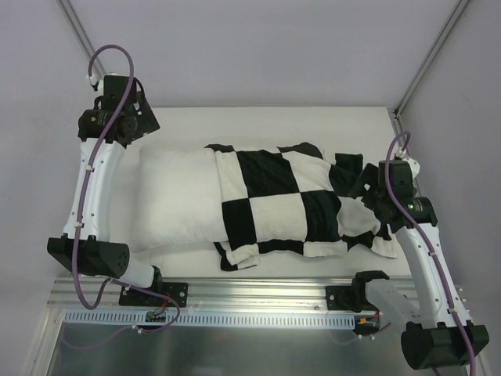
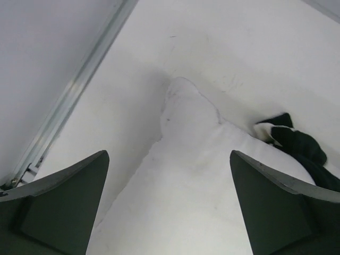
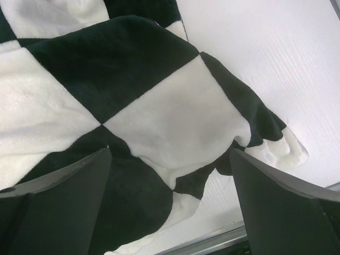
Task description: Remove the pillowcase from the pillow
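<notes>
Pillow (image 1: 176, 200) lies lengthwise across the middle of the white table (image 1: 235, 125), long axis left to right. Its left part is bare white. The rest is inside the pillowcase (image 1: 282, 200), so the cover is only partly off. The open hem of the pillowcase sits just left of the pillow's middle, with a folded lip at the near edge. The right end of the pillowcase is loose and crumpled, spilling flat onto the table past the pillow toward the right edge.

Left gripper (image 2: 168, 159) is above the pillow's far left corner with jaws spread wide and nothing between the fingers. In the wrist view the pillow corner with its seam is right below, and a bit of black-and-white fabric peeks in at the right. The left arm runs along the pillow's left short side, close beside it.

Right gripper (image 3: 170, 154) is over the loose right end of the pillowcase, jaws spread wide, not pinching the fabric. The checkered cloth lies under and between the fingers. From above, the right wrist covers part of that bunched end.

Around: a metal frame post (image 2: 79, 90) along the table's left edge, a slotted aluminium rail (image 1: 258, 301) at the near edge carrying both arm bases, and purple cables (image 1: 78, 235) along the arms.
</notes>
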Robot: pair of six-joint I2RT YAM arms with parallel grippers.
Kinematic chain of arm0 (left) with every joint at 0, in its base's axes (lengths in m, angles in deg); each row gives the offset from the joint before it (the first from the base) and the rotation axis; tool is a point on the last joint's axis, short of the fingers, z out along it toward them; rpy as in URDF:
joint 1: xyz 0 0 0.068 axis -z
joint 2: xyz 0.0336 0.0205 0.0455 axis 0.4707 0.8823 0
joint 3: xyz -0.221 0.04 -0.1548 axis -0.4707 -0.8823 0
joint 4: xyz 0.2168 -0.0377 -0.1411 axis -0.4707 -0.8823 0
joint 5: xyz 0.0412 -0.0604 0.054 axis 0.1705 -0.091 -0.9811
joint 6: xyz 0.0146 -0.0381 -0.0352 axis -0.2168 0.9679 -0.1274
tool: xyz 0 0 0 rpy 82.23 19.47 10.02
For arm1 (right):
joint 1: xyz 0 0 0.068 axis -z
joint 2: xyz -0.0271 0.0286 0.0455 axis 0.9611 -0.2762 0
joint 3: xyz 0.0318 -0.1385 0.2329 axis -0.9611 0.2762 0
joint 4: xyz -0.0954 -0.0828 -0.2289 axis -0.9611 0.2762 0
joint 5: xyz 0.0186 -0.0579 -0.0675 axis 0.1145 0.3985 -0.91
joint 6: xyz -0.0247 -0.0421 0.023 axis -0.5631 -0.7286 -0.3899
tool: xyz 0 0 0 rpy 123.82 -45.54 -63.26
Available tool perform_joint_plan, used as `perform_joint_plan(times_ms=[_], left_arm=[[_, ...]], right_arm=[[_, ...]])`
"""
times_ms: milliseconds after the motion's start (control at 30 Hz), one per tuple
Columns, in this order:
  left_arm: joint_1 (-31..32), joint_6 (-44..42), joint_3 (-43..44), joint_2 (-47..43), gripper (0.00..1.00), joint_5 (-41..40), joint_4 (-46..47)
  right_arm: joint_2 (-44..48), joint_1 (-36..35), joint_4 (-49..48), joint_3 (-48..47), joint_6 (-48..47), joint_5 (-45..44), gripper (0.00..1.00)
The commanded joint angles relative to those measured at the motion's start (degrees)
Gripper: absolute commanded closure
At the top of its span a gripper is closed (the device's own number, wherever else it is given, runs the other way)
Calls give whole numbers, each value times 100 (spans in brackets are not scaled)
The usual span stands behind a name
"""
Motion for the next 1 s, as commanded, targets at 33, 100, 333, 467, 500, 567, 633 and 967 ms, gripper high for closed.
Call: perform_joint_plan(times_ms=[33, 100, 333, 467, 500, 567, 633, 967], left_arm=[[535, -195, 330, 23, 3, 1270, -88], [1072, -56, 199, 242, 3, 1261, -105], [1355, 884, -548, 814, 4, 1613, -9], [1398, 1184, -1276, 1174, 5, 1551, 87], [1398, 1237, -1418, 1210, 7, 1621, 218], [1398, 1202, -1725, 1228, 22, 2042, 421], [1398, 1036, -1876, 1201, 47, 2419, 737], [1398, 692, -2052, 420, 100, 3221, 1125]], right_arm=[[-63, -86, 41, -250, 83, -146, 0], [-124, -173, -3, -285, 118, -111, 1], [-283, -446, 49, -391, 40, -173, 0], [-625, -446, 102, -592, -162, 64, 0], [-713, -446, 137, -784, -215, 100, 0], [-1055, -455, 172, -1040, -382, 179, 2], [-1327, -455, 199, -1547, -479, 249, 4], [-3568, -1630, -21, -3825, -795, 934, 4]])
